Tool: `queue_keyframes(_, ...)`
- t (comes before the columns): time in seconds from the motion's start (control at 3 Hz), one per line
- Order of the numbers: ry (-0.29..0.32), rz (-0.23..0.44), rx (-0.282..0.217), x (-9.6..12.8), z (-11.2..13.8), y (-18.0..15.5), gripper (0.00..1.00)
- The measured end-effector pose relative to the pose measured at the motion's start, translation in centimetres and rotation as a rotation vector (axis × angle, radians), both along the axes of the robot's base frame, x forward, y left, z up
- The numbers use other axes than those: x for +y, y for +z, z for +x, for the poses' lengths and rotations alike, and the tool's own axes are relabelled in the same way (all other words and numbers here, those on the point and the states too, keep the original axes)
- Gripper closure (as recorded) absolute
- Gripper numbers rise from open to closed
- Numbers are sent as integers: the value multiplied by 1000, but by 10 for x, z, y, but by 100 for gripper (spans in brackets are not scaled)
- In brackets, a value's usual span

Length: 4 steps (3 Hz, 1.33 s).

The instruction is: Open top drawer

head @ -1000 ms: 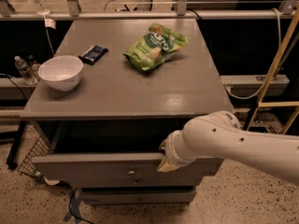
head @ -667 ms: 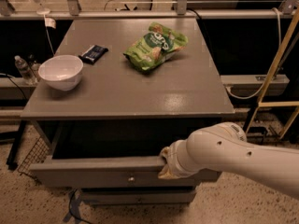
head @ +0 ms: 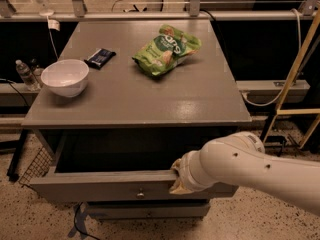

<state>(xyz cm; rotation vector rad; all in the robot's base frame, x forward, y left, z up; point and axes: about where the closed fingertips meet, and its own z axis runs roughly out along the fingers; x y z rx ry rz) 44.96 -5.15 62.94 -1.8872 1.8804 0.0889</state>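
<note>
The top drawer (head: 95, 186) is a wide grey drawer with a small round metal knob (head: 140, 194) at its centre. It stands pulled well out from under the grey table top (head: 125, 104), and its inside is dark. My gripper (head: 178, 178) sits at the top edge of the drawer's front panel, right of the knob. My thick white arm (head: 250, 169) comes in from the lower right and hides most of the gripper.
On the table top are a white bowl (head: 65, 76), a dark snack bar (head: 100, 57) and a green chip bag (head: 167, 49). A lower drawer front (head: 145, 212) shows beneath. A water bottle (head: 24, 74) and wire basket (head: 34, 166) are at the left, a yellow frame (head: 299, 84) at the right.
The top drawer has slid further out toward the camera, and my gripper and arm have moved with it, toward the front.
</note>
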Motion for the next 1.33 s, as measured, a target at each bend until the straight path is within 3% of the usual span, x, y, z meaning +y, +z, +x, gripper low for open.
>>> queue_keyframes(0.33, -11, 2, 3, -2, -22, -3, 100)
queue_keyframes(0.67, -11, 2, 2, -2, -23, -1, 100)
queue_keyframes(1.0, -26, 1, -1, -6, -45, -1, 100)
queue_keyframes(1.33, -29, 1, -2, -6, -49, -1, 100)
